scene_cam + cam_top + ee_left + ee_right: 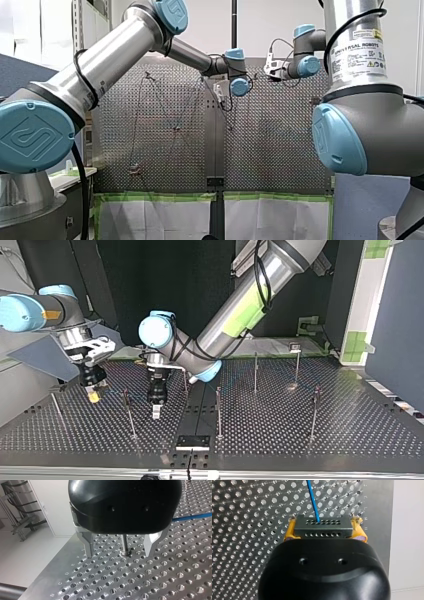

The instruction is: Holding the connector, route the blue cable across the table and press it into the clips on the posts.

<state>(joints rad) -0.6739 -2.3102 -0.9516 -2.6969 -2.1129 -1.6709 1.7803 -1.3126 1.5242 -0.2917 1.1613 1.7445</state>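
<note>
Plainly my right gripper (324,530) clamps the connector (322,525) near the table's (382,517) side edge, the blue cable (312,498) running straight ahead, while my left gripper (119,552) hangs open, one post (124,542) between its fingers (88,545).

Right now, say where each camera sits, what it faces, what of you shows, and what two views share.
Front: behind my shoulders, facing over the table; left arm at left, right arm at right.
Top: across the table, facing me; both arms, sides crossed.
Left wrist: along my left gripper, open, a post between its fingers.
Right wrist: along my right gripper, shut on the connector.
Shared: both wrist views show the blue cable.
</note>
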